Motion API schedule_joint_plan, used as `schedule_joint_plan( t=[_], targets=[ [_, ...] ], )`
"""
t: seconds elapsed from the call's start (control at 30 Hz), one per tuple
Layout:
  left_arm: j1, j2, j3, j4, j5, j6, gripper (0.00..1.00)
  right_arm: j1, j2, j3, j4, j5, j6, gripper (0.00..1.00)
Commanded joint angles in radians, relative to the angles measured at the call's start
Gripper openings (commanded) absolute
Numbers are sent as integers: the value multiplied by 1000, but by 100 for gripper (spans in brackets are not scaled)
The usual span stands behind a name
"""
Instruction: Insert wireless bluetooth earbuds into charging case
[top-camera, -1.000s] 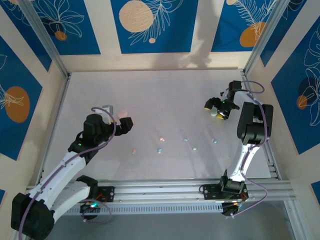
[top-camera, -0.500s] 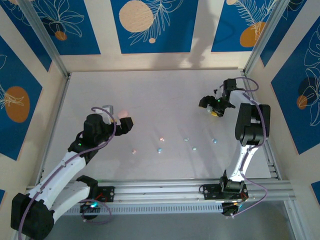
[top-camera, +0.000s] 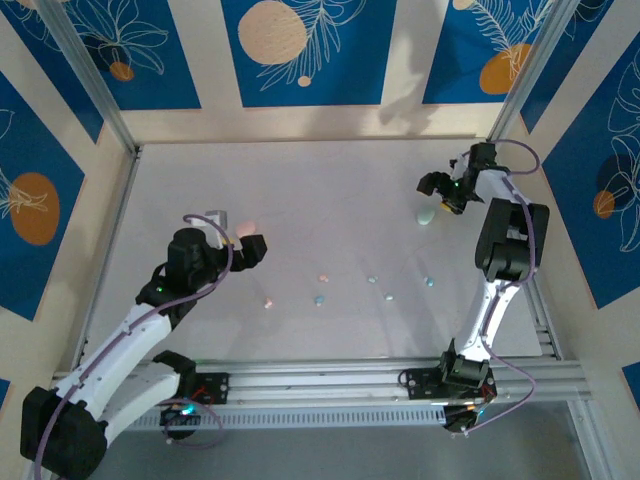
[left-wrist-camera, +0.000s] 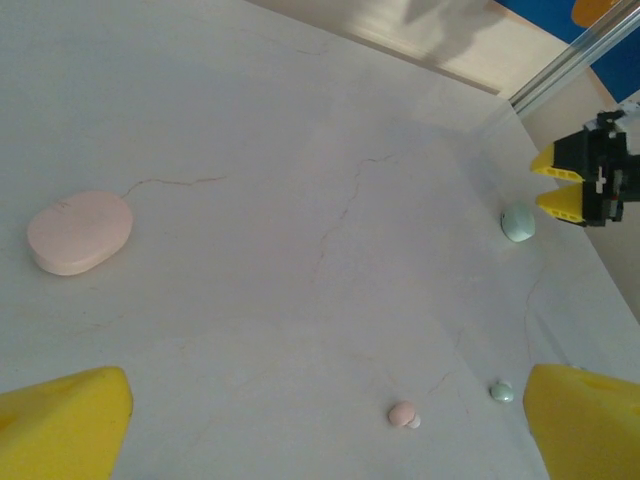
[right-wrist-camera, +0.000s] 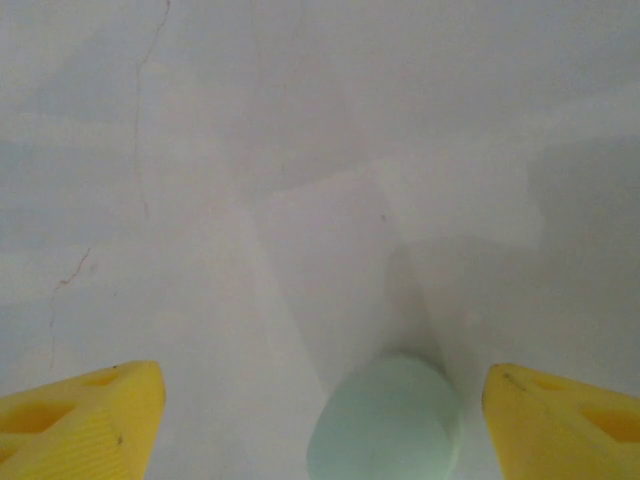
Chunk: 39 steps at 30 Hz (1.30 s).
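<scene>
Several tiny earbuds lie in a loose row across the table's middle, among them a pink one (top-camera: 323, 278), a blue one (top-camera: 320, 299) and a mint one (top-camera: 372, 280). The left wrist view shows a pink earbud (left-wrist-camera: 402, 413) and a mint earbud (left-wrist-camera: 501, 391). A pink charging case (top-camera: 247, 228) (left-wrist-camera: 80, 232) lies shut just beyond my left gripper (top-camera: 240, 243) (left-wrist-camera: 320, 430), which is open and holds nothing. A mint charging case (top-camera: 427, 215) (right-wrist-camera: 385, 420) (left-wrist-camera: 518, 222) rests on the table. My right gripper (top-camera: 447, 190) (right-wrist-camera: 320, 425) is open, its fingers well apart on either side of the case.
The white table (top-camera: 330, 190) is walled by metal posts and blue patterned panels. A rail (top-camera: 545, 310) runs along the right edge beside the right arm. More earbuds (top-camera: 430, 282) lie near that arm's side, and one pink earbud (top-camera: 268, 300) sits closer to the left arm.
My right gripper has swung back and to the right. The mint case, earlier between its fingers, now lies on the table in front of it. The left arm has not moved.
</scene>
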<state>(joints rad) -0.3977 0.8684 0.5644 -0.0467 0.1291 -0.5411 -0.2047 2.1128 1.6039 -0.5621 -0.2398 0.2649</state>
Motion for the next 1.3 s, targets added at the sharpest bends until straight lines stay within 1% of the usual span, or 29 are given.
schedule_joint_plan(
  t=[0.0,0.17,0.27,0.47,0.6,0.7,1.0,1.17,1.23,1.27],
  targets=[
    [-16,-7,31,-15,1,7,100,7,78,104,-78,-65,-33,82],
    [-24,-8,25,-7,-2,-1,100,20,151,183,-134,-121,-57,81],
    [-29,-11,23,-9,-6,-3,100,28,148,174,-153,-140,-71,79],
    [-31,-5,26,-6,-9,1,100,31,61,62,-155,-163,-64,76],
    [-34,-4,27,-2,-8,3,100,36,-13,-30,-142,-147,-40,76],
    [-36,-3,22,4,-6,3,100,45,-47,-87,-137,-180,-42,76],
    [-39,-5,19,5,-3,1,100,108,-128,-217,-163,-133,-31,76],
    [-43,-5,20,6,-5,0,100,125,-177,-255,-173,-98,2,77],
    [-44,-5,20,6,-8,0,100,132,-197,-267,-164,-95,-11,76],
    [-44,-5,20,6,-9,-1,100,139,-203,-270,-158,-73,-25,76]
  ],
)
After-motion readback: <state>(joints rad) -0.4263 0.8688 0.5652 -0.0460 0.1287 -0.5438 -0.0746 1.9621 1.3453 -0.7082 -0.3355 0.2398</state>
